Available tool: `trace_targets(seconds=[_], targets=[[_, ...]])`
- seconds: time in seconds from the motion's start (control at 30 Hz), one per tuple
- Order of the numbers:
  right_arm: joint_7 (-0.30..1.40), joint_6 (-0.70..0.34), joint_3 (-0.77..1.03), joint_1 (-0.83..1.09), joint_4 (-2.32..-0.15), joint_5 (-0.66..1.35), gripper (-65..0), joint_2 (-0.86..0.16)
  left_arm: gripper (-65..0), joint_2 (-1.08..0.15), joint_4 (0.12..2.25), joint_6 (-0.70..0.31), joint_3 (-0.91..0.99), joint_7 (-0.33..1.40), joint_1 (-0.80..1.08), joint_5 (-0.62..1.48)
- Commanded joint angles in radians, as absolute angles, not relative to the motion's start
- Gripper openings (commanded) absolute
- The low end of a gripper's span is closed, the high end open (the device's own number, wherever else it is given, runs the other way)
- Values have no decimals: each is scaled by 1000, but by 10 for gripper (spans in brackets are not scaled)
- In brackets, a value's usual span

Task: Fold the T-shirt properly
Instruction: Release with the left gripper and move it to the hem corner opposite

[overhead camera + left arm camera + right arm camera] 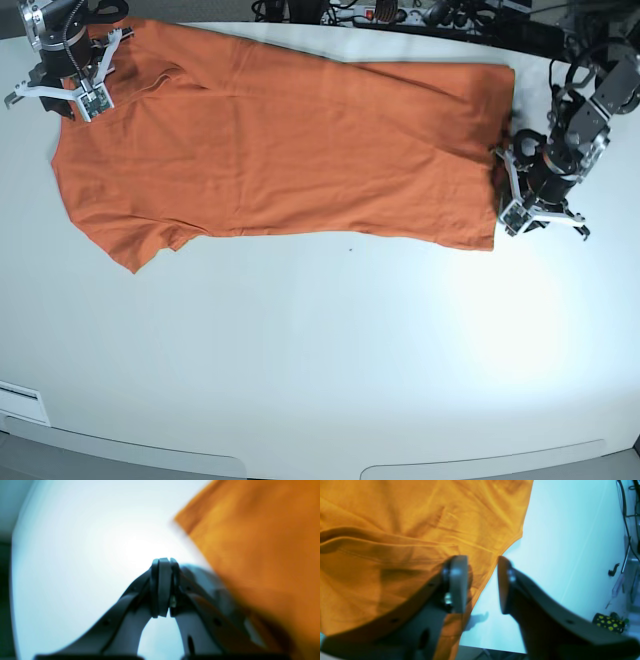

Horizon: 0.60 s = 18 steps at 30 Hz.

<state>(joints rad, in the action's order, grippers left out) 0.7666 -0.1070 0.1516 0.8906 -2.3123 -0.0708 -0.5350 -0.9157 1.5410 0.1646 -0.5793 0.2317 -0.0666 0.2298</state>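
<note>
The orange T-shirt [290, 150] lies spread flat across the far half of the white table [330, 350], its length running left to right. My right gripper [481, 580] is open at the shirt's left end [395, 530]. One finger is over the cloth and the other over bare table, with the cloth edge between them. In the base view this gripper [72, 78] is at the far left corner. My left gripper [163, 561] is shut with nothing seen in it, just beside the shirt's edge [262, 542]. In the base view it [520, 195] is at the shirt's right end.
Cables and power strips [420, 12] run along the table's back edge. A black object with yellow dots [608, 623] and hanging cables [623, 517] lie off the table near the right arm. The table's front edge [300, 462] curves along the bottom.
</note>
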Motion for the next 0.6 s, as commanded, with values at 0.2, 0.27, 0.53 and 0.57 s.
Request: trace_targets(seconds=[0.2, 0.27, 0.53, 0.57], targets=[[756, -93, 158, 870, -2330, -76, -337, -546, -406, -764, 1381, 169, -281, 425, -167, 505], [752, -84, 158, 869, -2330, -76, -337, -546, -319, -749, 1391, 91, -212, 488, -167, 572], [752, -78, 158, 869, -2330, -76, -337, -546, -318, -776, 1414, -277, -121, 617, -167, 852], [753, -78, 158, 870, -2330, -76, -337, -546, -319, -780, 1414, -291, -121, 626, -167, 869]])
